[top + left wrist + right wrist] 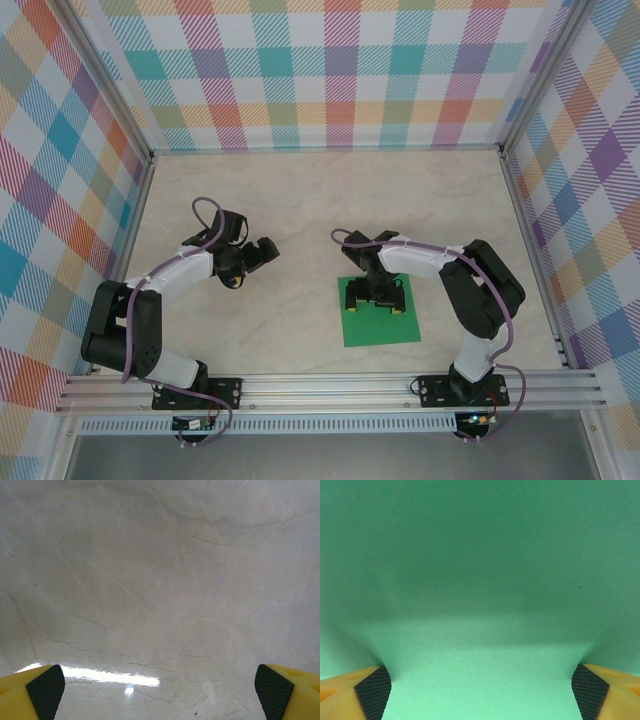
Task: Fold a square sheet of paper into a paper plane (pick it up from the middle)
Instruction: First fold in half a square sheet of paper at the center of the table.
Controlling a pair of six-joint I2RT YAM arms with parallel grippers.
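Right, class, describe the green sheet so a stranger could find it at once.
Start at the pale marble table and follow the right arm to its pincer. Beneath it lies the sheet, flat and square, the one bright green thing there.

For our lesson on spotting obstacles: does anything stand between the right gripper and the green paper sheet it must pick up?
Nothing visible does. The right gripper is directly over the square sheet of paper, and its wrist view shows its fingers spread wide with plain green paper between them.
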